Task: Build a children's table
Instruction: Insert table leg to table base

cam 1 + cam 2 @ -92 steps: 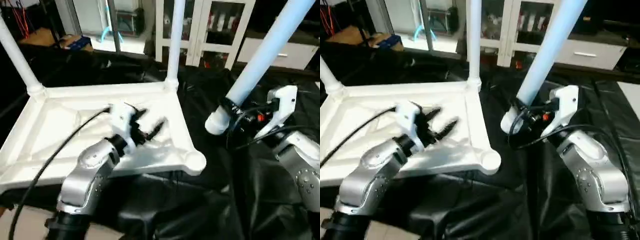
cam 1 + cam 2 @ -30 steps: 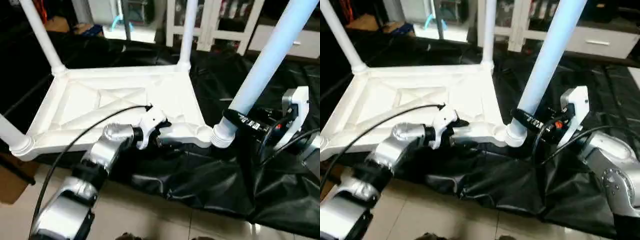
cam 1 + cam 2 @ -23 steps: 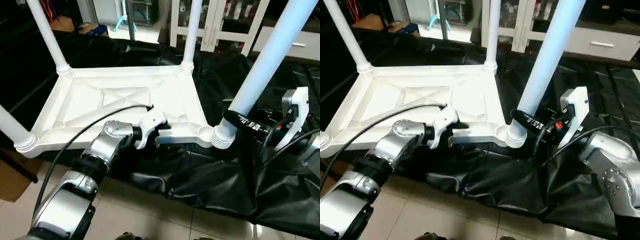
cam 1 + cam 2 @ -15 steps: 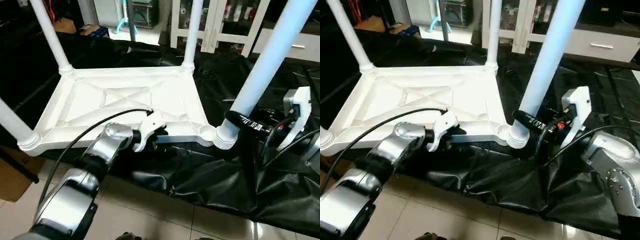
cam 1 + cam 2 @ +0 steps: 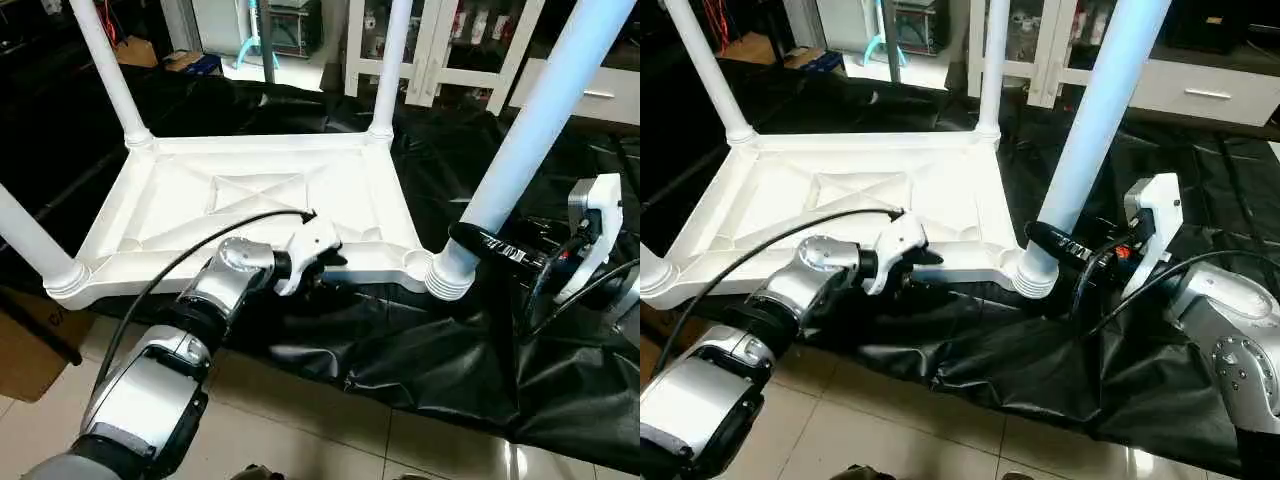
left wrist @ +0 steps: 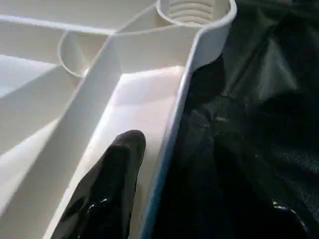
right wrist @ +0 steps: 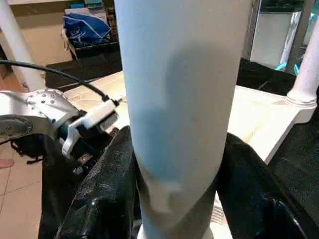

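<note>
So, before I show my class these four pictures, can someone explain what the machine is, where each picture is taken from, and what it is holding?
It is a humanoid robot building a children's table. Two pictures come from its head, looking down over its silver arms; the other two come from cameras on its wrists. The white top lies upside down on black sheeting with three legs already standing in corner sockets. The right gripper clamps the fourth leg, its end held in the air beside the last corner socket. The left gripper sits at the top's near rim, one finger inside the edge.
</note>
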